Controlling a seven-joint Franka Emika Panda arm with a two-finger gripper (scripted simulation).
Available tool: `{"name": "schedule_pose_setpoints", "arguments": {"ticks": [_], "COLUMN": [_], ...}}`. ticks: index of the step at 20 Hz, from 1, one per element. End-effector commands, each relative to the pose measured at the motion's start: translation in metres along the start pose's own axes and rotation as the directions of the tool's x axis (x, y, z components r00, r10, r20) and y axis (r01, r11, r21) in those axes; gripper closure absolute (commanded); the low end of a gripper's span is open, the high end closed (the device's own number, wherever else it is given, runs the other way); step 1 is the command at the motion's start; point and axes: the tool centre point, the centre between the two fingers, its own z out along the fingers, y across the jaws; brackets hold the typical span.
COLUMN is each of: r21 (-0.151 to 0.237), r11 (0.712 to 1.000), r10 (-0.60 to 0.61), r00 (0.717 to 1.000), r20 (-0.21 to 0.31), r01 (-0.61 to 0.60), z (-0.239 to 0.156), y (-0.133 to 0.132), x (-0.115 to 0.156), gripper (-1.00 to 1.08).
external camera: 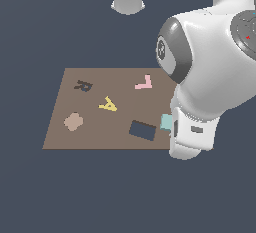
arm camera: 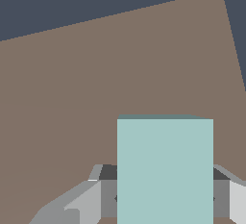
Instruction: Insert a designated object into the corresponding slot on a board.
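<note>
Teal block (arm camera: 165, 170) between the claw (arm camera: 165, 196) fingers, claw pinching it from both sides, above brown board (arm camera: 72, 98)

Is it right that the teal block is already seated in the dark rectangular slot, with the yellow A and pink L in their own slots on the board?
Not quite. The dark slot is empty in the exterior view; the teal block sits beside it toward that view's right, between the end effector fingers in the wrist view. The yellow A and pink L do lie in their own slots on the board.
</note>
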Motion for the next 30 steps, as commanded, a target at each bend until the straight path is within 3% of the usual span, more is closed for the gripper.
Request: {"name": "schedule_pose_setpoints", "arguments": {"ticks": [1,9,20,21,30], "r21": [-0.001,-0.001,-0.001,-0.001,-0.001], "r11": [1.000,0.998,0.997,0.997,0.997], "r10": [0.020,0.068,0.073,0.073,0.073], "r00": [1.000,0.998,0.997,0.997,0.997], "r20": [0.000,0.000,0.001,0.001,0.001], "r01": [-0.020,-0.068,-0.073,-0.073,-0.073], "z": [-0.002,-0.008,0.002,0.002,0.002], "y": [0.010,0.033,0.035,0.035,0.035], "x": [-0.023,-0.082,-0.087,-0.087,-0.087], "gripper": [1.08,1.08,1.08,-0.92,-0.92]}}
